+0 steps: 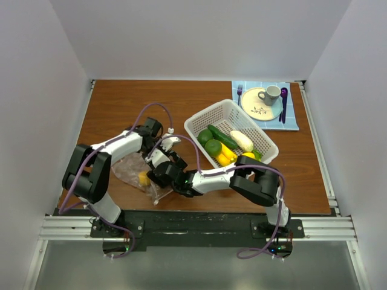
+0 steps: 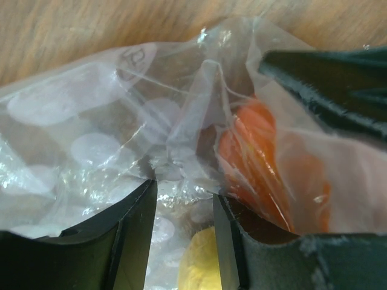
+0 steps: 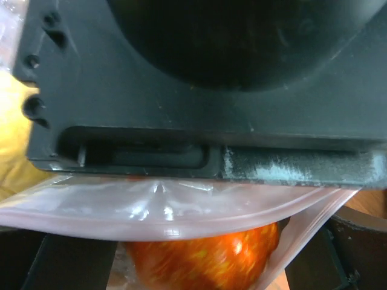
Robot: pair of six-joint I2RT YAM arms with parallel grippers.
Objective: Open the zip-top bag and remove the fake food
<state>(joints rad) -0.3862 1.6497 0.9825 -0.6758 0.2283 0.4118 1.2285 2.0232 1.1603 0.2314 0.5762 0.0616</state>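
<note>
Looking down, we find the zip-top bag [image 1: 130, 170] left of the basket [image 1: 195, 121]. The right gripper [image 3: 199, 269] gapes wide, holding nothing, facing orange fake food [image 3: 181, 257] behind the bag's mouth. The left gripper [image 2: 183, 193] is half-closed around film; we cannot tell whether it grips.

fingers [image 2: 121, 241]: apart | zip-top bag [image 2: 91, 121]: crinkled film across tips | orange piece [image 2: 254, 145]: behind film, right | yellow piece [image 2: 196, 266]: between fingers
</note>
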